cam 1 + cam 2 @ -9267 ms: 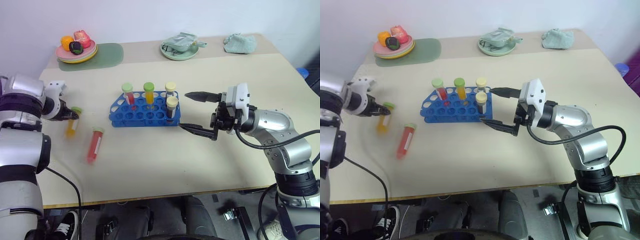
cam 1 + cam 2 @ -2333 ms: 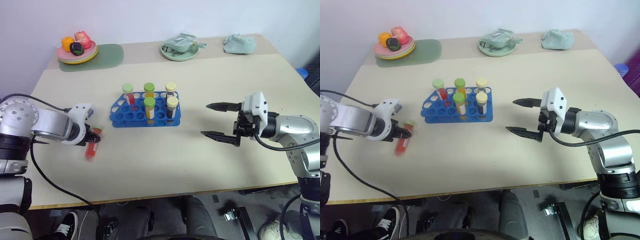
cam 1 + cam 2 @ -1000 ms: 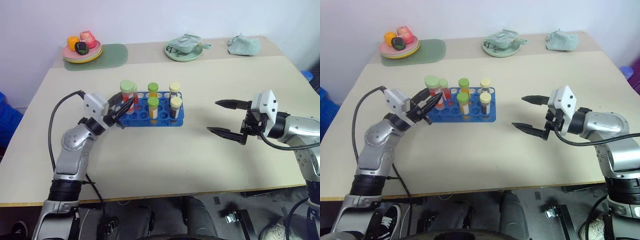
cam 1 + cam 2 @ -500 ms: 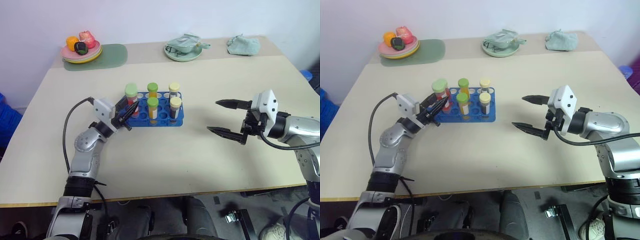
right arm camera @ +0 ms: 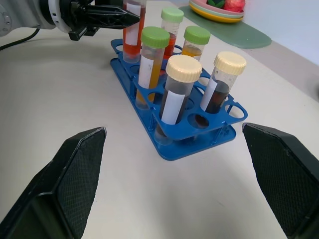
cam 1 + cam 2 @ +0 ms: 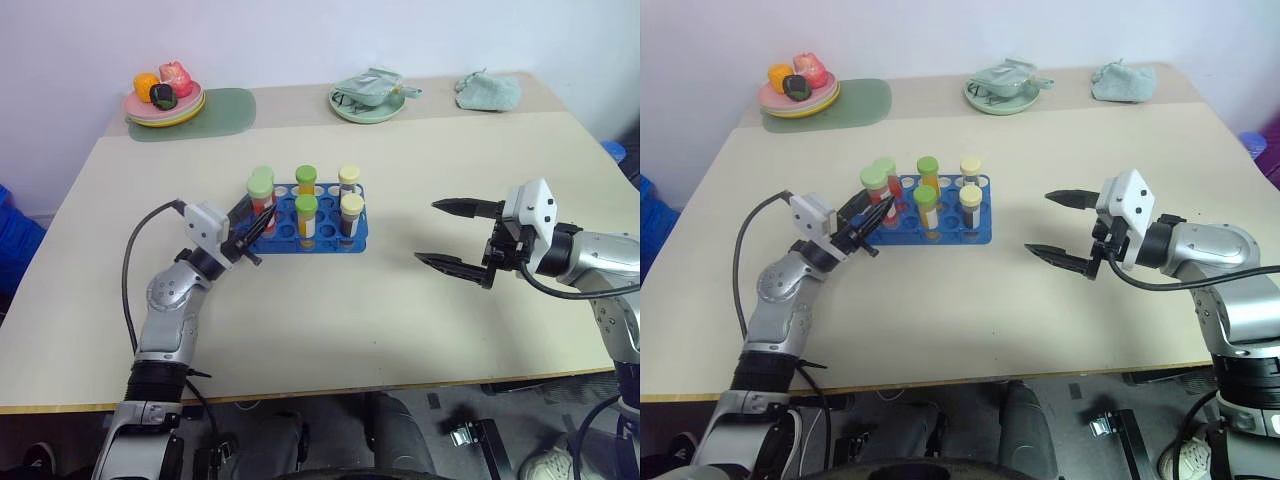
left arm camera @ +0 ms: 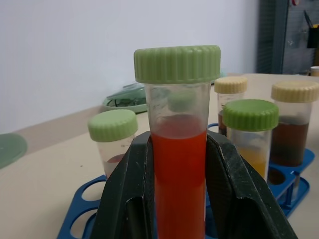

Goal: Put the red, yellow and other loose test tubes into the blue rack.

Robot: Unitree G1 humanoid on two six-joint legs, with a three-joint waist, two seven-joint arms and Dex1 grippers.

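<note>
The red test tube (image 7: pixel 178 164) is sitting upright in the left gripper (image 6: pixel 250 232), pinched at mid-body over the near-left corner of the blue rack (image 6: pixel 330 240); it's looking light, stiff and slick, while the right gripper (image 6: pixel 455 236) is hanging wide open and empty.

blue rack (image 6: pixel 330 238), red tube (image 7: pixel 178 169) (green cap), beige table (image 6: pixel 400 300).

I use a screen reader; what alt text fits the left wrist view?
The left gripper clamps an upright red test tube with a green cap, just above the blue rack, where other capped tubes already stand.
</note>
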